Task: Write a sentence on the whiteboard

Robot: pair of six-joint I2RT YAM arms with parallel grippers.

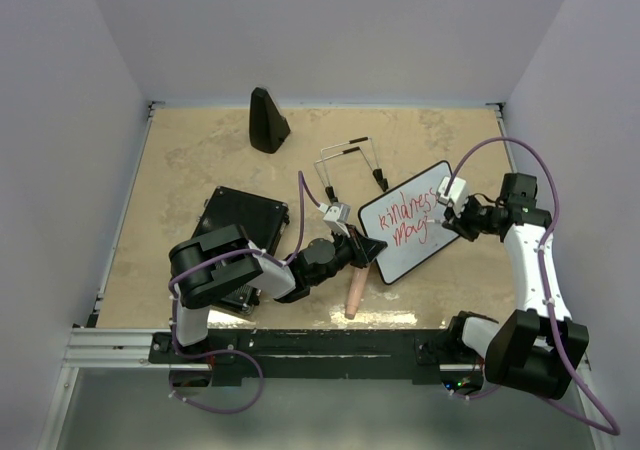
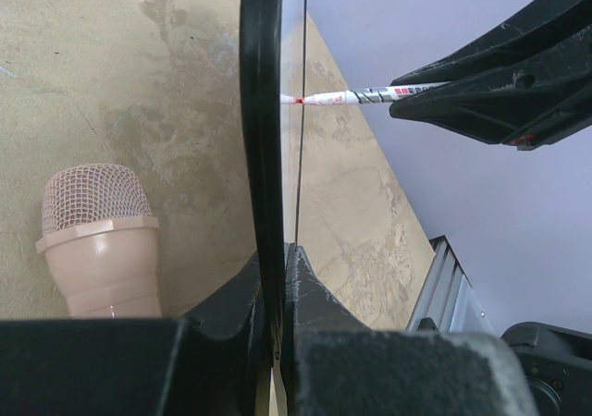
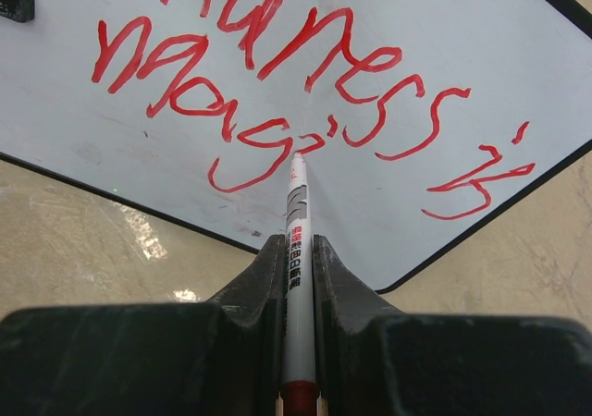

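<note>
Right gripper (image 3: 296,250) clamps red marker (image 3: 297,208), tip touching whiteboard (image 3: 481,55); left gripper (image 2: 275,254) pinches whiteboard edge; microphone (image 2: 97,240) near whiteboard.

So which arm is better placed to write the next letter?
Right. The right gripper holds the marker, tip at the whiteboard beside the last red stroke. The left gripper is clamped on the whiteboard's edge, apparently steadying it, and holds no marker.

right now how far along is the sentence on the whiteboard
Done: "kindness is" stands in red on the whiteboard. In hand: the right gripper holds the marker, tip at the second line's unfinished word, roughly "mag"; the left gripper clamps the board's edge. Left: probably finishing that word.
</note>
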